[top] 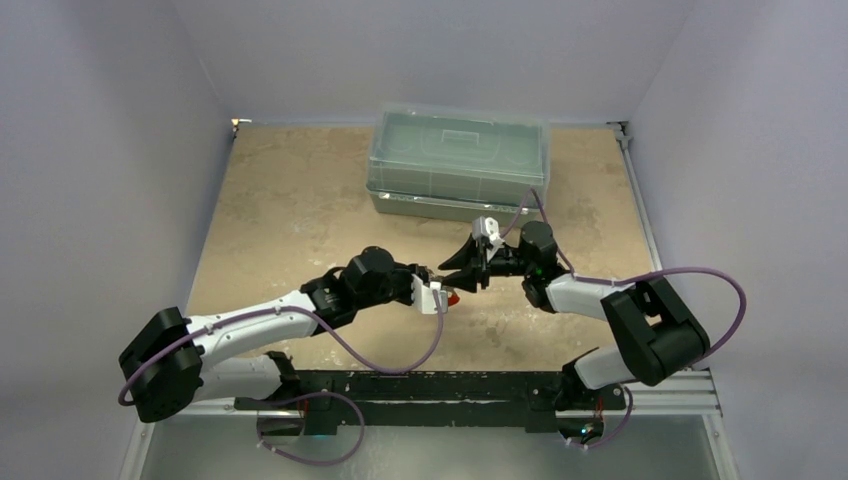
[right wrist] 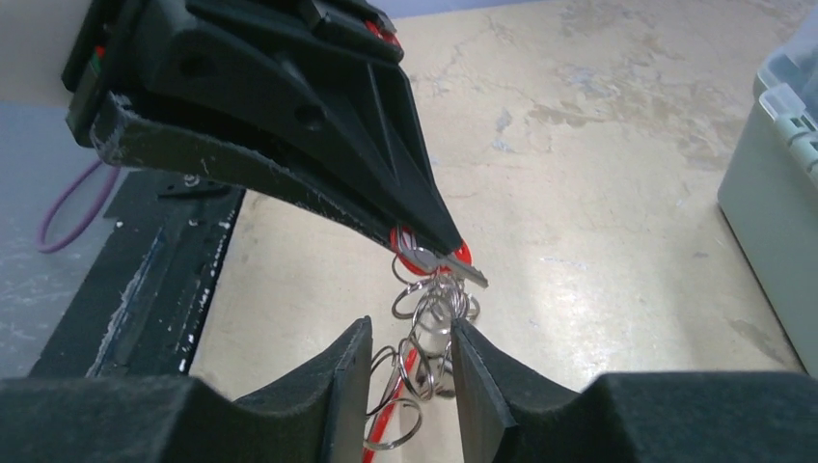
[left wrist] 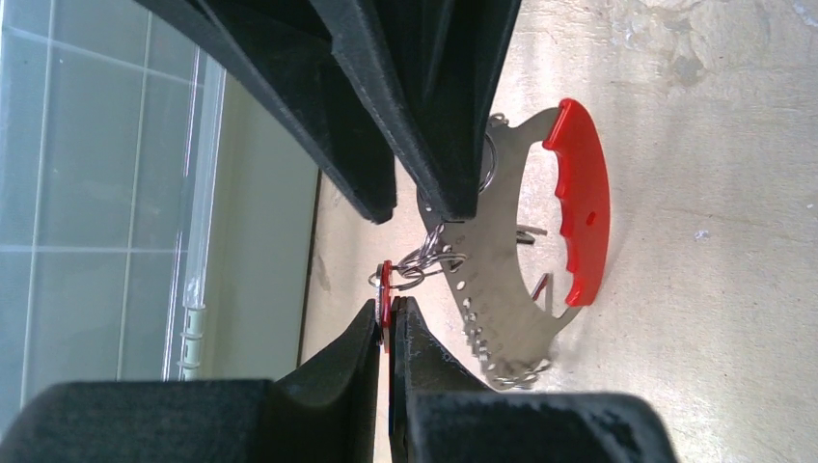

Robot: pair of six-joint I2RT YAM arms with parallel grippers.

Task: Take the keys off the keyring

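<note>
The keyring (left wrist: 494, 280) is a silvery crescent plate with a red outer edge, held above the table. Several thin metal loops (right wrist: 429, 309) hang from it. My left gripper (left wrist: 388, 307) is shut on the red-headed key (left wrist: 386, 285), which is still on a loop. In the right wrist view the left gripper (right wrist: 434, 241) reaches in from above with that key (right wrist: 461, 268). My right gripper (right wrist: 410, 328) is part open around the bunch of loops, with the crescent edge-on (right wrist: 405, 381) between its jaws. Both grippers meet at mid-table in the top view: left (top: 445, 297), right (top: 462, 278).
A large clear plastic box (top: 458, 160) stands at the back of the tan table (top: 300, 210), just behind the right arm. It also shows in the right wrist view (right wrist: 772, 193). A black rail (top: 420, 385) runs along the near edge.
</note>
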